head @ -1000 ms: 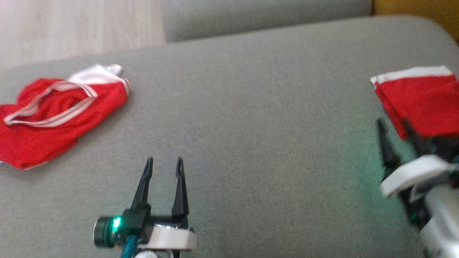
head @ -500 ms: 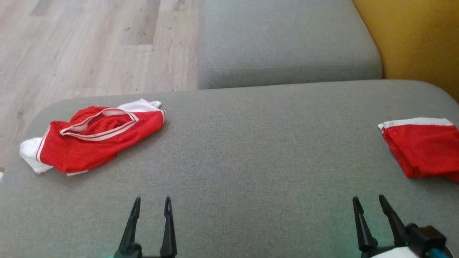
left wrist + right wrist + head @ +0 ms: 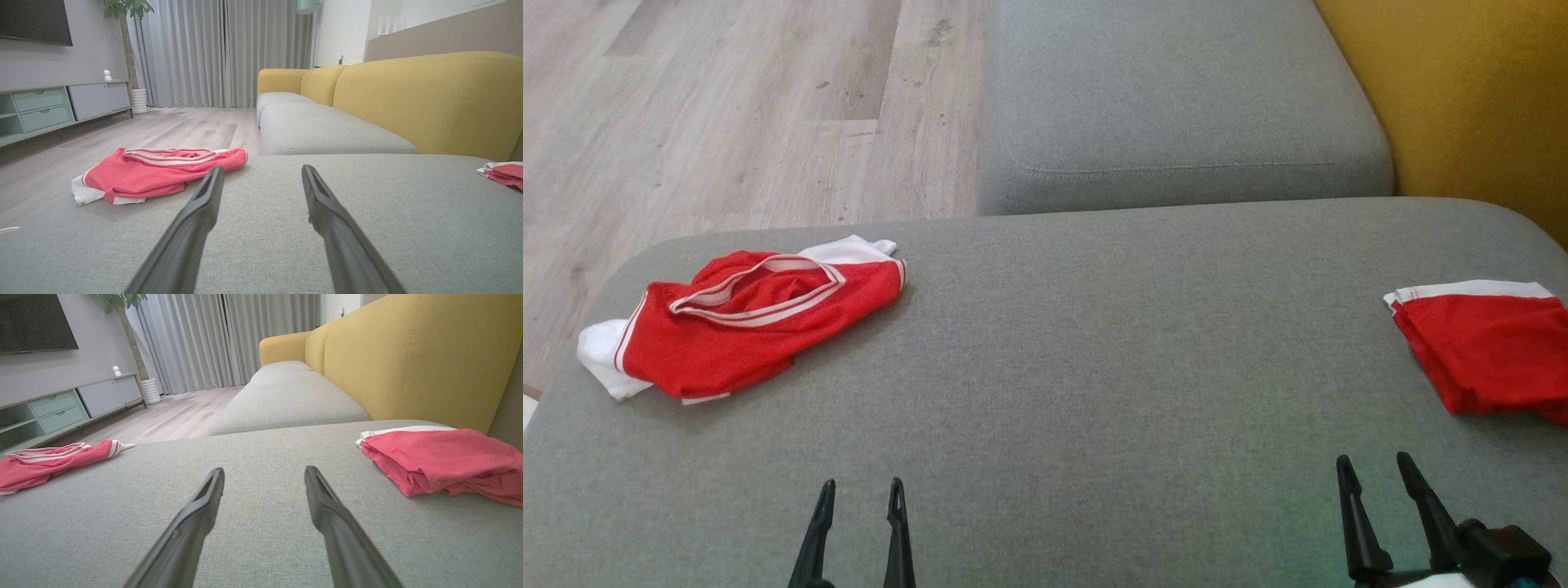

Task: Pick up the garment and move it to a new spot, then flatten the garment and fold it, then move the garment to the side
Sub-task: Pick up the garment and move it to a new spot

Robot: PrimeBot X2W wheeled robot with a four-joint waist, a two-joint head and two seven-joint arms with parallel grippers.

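Observation:
A crumpled red garment (image 3: 743,327) with white trim lies at the far left of the grey cushion (image 3: 1094,351); it also shows in the left wrist view as the garment (image 3: 155,173) and in the right wrist view as the garment (image 3: 49,461). A folded red garment (image 3: 1482,347) with a white band rests at the right edge, close to my right fingers as the folded garment (image 3: 441,461). My left gripper (image 3: 860,490) stands open at the lower left, empty, well short of the crumpled one. My right gripper (image 3: 1374,465) is open and empty at the lower right.
A second grey seat cushion (image 3: 1176,106) lies beyond, with the yellow sofa back (image 3: 1462,98) on the right. Wood floor (image 3: 727,114) drops off at the left and far-left edge. A TV cabinet (image 3: 61,106) and curtains (image 3: 224,53) stand across the room.
The head camera has tilted up and back, shifting the whole picture. Both grippers have drawn back toward the bottom edge; the right one has come away from the folded garment.

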